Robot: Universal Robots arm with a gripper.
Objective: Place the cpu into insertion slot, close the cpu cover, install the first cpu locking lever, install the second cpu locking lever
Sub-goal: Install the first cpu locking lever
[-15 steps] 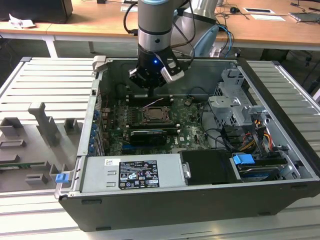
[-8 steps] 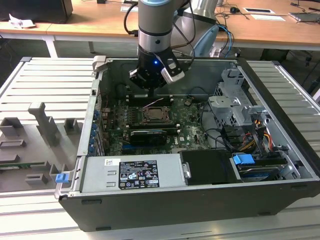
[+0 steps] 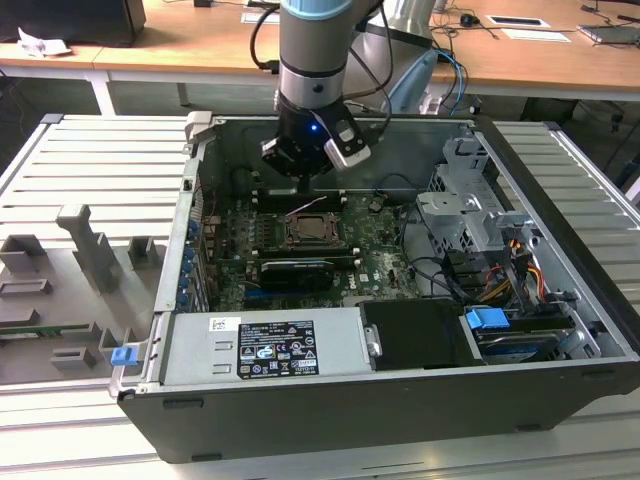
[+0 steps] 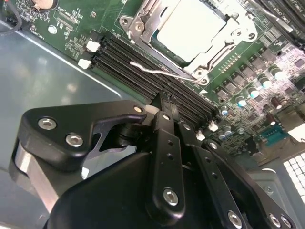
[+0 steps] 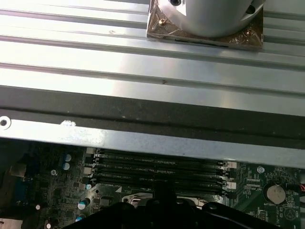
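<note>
Arm upright inside open computer case (image 3: 560, 300); gripper (image 3: 305, 180) hovers above insertion slot (image 3: 308, 232). Jaws' state unreadable. Cpu (image 4: 190, 28) seated in slot, cpu cover (image 4: 143, 21) down around it.

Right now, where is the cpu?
The cpu sits in the socket on the green board, beside the memory slots, seen in the second wrist view.
</note>
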